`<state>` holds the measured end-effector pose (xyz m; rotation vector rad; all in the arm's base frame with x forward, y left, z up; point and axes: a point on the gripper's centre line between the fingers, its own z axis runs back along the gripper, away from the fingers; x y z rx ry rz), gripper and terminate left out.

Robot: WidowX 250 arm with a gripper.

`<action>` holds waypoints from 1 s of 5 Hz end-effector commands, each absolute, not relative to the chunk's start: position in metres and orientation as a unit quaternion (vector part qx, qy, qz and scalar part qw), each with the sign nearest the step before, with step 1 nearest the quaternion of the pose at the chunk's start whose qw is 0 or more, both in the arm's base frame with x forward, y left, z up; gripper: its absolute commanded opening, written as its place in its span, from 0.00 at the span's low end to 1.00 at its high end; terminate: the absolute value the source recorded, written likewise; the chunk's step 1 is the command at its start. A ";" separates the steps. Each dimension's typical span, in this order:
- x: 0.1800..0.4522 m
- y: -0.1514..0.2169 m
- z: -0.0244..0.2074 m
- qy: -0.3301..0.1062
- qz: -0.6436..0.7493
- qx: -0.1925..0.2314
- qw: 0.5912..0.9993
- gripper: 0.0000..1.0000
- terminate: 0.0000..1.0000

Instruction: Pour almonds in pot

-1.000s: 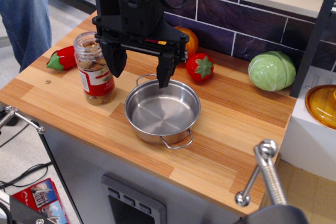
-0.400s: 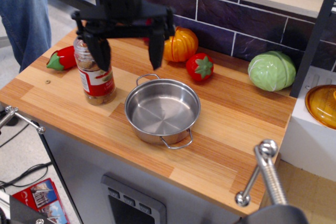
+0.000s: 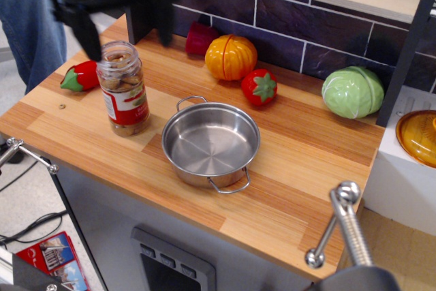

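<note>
The almonds (image 3: 121, 81) show as brown nuts inside a clear upright jar with a red and white label, standing on the wooden counter at the left. The pot (image 3: 211, 144), a shallow shiny steel pan with two wire loop handles, sits empty just right of the jar. My gripper (image 3: 126, 35) is blurred at the top left, above and behind the jar. Its two dark fingers (image 3: 88, 35) hang down wide apart, open and empty, one at each side above the jar.
A red toy pepper (image 3: 80, 75) lies left of the jar. At the back wall stand a red cup (image 3: 201, 37), an orange pumpkin (image 3: 231, 57), a toy tomato (image 3: 259, 87) and a green cabbage (image 3: 353, 91). An orange glass lid (image 3: 419, 137) rests at the right edge. A person's leg (image 3: 30, 18) stands at the far left.
My gripper has moved left and up, from over the pot's back rim to above the jar. It stayed open. The jar and pot have not moved.
</note>
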<state>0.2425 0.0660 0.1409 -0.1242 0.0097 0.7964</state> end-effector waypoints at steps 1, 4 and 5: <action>0.246 0.104 0.138 0.035 0.461 -0.099 0.881 1.00 0.00; 0.279 0.160 0.126 0.076 0.532 -0.151 0.830 1.00 0.00; 0.282 0.169 0.117 0.092 0.549 -0.146 0.818 1.00 0.00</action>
